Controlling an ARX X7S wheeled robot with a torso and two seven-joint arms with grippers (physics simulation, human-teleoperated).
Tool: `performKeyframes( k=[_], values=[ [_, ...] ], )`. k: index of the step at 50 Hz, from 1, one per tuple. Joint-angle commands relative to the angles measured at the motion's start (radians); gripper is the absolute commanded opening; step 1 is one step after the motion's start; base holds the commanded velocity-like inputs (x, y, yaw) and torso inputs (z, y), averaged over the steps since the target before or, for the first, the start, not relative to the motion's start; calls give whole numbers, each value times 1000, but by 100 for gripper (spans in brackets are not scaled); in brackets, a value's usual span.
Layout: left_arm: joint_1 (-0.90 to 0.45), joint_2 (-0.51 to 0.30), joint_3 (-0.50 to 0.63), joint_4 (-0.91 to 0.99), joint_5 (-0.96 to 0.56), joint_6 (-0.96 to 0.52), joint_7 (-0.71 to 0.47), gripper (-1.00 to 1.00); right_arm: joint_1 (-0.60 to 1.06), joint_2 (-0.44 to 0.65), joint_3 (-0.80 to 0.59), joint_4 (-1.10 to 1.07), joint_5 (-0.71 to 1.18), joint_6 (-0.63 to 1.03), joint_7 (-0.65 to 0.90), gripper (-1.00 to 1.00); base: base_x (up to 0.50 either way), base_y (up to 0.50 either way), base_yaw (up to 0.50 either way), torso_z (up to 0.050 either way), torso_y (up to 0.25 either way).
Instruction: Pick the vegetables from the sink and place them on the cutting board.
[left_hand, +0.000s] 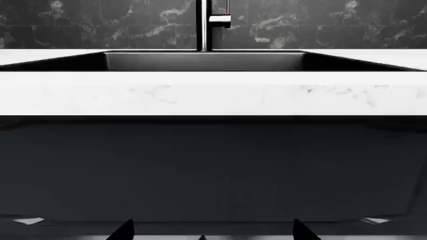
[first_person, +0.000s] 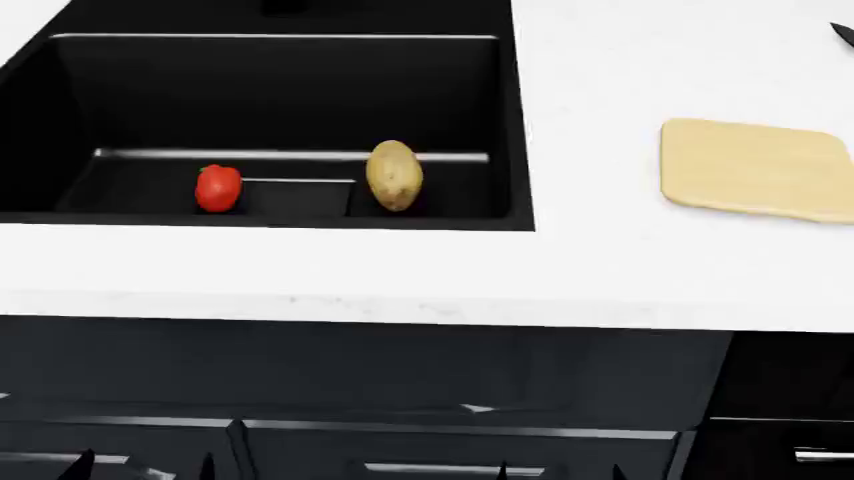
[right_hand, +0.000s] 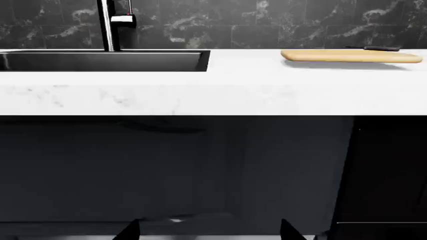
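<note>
A: Where to find the vegetables?

B: Inside the sink, on the inner ledge, left of centre in the head view. Pepper to the left, potato to the right, well apart from each other.

A: And the cutting board?

B: Flat on the counter, at the right edge of the frame, well apart from the sink. Nothing on it yet.

A: Grippers?

B: Both low, at the bottom edge, in front of the dark cabinet, below counter level. Left gripper spread, holding nothing. Right gripper spread too, also holding nothing.

A: What to fear from here?

B: Probably hitting the counter edge on the way up, because of starting so low. Then scraping the sink wall, the basin being deep. Also losing the round potato or the glossy pepper from the jaws, and seeing it roll along the ledge. Maybe pushing the knife, upper right corner, near the cutting board.

A: Count, please?

B: One pepper, one potato, one sink, one cutting board, one knife, one faucet, two grippers.
</note>
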Motion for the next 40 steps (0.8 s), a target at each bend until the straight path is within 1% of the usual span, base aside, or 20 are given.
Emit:
performKeyframes(
  k=[1,4,6,13,16,17,24,25,27,30,33,34,35,36,37,38,39,40],
  values=[
    [6,-21,11,3,-19,0,-12,100,-3,17,-22,-8,7,-1,21,100,0,0,0,0,0],
    [15,-39,35,-2,-5,24,-22,100,-6,28,-39,-10,17,-10,33,100,0,0,0,0,0],
    [-3,-34,47,-14,-1,8,-37,100,-7,34,-49,-9,17,-13,41,100,0,0,0,0,0],
    [2,-56,49,-9,-22,-8,-56,100,-10,50,-67,-12,31,-21,59,100,0,0,0,0,0],
    [-14,-49,63,-19,-13,-15,-71,100,-10,53,-71,-11,39,-22,60,100,0,0,0,0,0],
    [-12,-11,18,-16,21,-18,-27,100,-13,10,-22,-12,-1,-21,8,100,0,0,0,0,0],
    [-15,-36,51,-20,7,-38,-63,100,9,36,-60,10,16,-7,38,100,0,0,0,0,0],
    [-21,-35,49,-18,-7,-76,-64,100,21,38,-61,15,22,4,40,100,0,0,0,0,0],
    [-31,-39,70,-9,10,-87,-73,100,39,40,-64,-13,28,40,49,100,0,0,0,0,0],
    [-73,-36,78,80,5,-201,-91,100,60,49,-65,-102,34,132,64,100,0,0,0,0,0],
    [-143,-50,76,199,2,-355,-97,100,107,64,-37,-224,65,278,77,100,0,0,0,0,0],
    [-167,-59,73,253,-1,-416,-93,100,132,73,-26,-274,80,338,77,100,0,0,0,0,0],
    [-214,-70,90,323,14,-497,-88,100,171,90,-17,-355,88,437,79,100,0,0,0,0,0],
    [-224,-76,88,349,9,-526,-83,100,182,96,-15,-383,93,466,80,100,0,0,0,0,0],
    [-266,-77,85,399,1,-610,-76,100,226,116,-12,-450,96,562,81,100,0,0,0,0,0],
    [-288,-75,73,425,-19,-663,-68,100,249,126,-12,-486,99,619,81,100,0,0,0,0,0],
    [-326,-78,44,471,-54,-763,-50,100,294,141,-10,-552,108,721,80,100,0,0,0,0,0],
    [-345,-82,44,492,-55,-798,-51,100,320,148,-9,-582,112,772,81,100,0,0,0,0,0]
  ],
)
